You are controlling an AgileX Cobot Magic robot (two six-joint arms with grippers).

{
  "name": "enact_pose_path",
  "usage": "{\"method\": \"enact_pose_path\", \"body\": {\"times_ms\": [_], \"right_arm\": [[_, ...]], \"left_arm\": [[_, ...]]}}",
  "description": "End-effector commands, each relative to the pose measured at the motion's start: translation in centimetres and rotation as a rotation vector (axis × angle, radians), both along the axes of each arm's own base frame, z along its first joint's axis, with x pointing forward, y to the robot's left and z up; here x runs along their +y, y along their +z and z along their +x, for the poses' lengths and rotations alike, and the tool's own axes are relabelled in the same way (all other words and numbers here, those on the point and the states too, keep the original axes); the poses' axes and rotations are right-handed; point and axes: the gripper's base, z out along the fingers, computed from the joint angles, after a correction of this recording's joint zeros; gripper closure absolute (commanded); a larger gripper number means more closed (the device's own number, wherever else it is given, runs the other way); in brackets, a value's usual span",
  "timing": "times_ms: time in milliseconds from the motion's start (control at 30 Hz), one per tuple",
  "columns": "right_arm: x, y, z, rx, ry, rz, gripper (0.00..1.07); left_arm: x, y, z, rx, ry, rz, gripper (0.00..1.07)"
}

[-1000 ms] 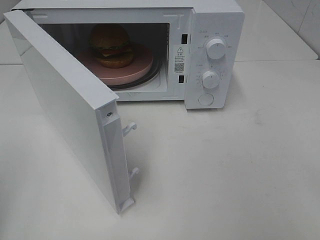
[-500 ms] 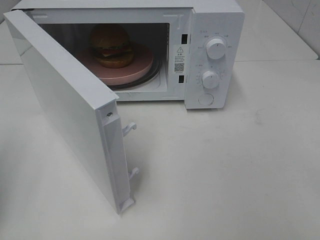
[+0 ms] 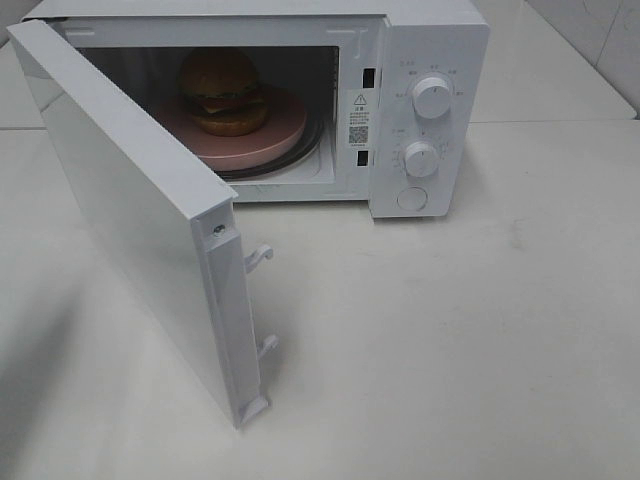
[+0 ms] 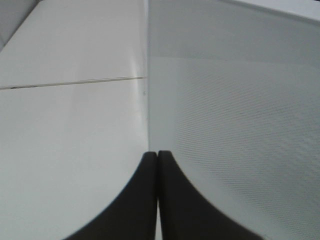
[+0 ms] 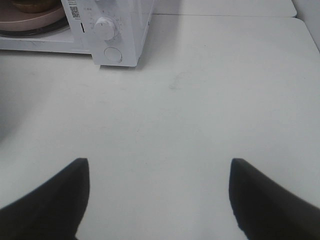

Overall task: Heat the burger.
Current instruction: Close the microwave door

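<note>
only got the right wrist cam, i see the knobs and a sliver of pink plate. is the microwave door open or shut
observer: open. The door stands wide open, out toward the left of the high view.
operator: burger in there yet
observer: yes, the burger sits on the pink plate inside the microwave.
operator: and the left gripper
observer: the left gripper is shut and empty, close to the door's dotted face. I can't tell whether it touches.
</note>
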Motion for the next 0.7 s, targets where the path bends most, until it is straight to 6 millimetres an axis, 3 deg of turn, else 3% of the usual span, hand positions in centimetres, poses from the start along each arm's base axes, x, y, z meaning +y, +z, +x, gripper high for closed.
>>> {"method": "enact_pose_path", "body": {"times_ms": [33, 267, 700], "right_arm": [[0.0, 0.0, -0.3, -0.037, -0.007, 0.007, 0.32], [0.0, 0.0, -0.3, -0.037, -0.007, 0.007, 0.32], [0.0, 0.0, -0.3, -0.037, -0.007, 0.007, 0.32]], "left_arm": [[-1.7, -0.8, 0.9, -0.046, -0.093, 0.000, 1.07], [-4.5, -1.7, 1.5, -0.085, -0.219, -0.012, 1.07], [-11.5, -2.2, 4.0, -0.071, -0.426, -0.032, 1.07]]}}
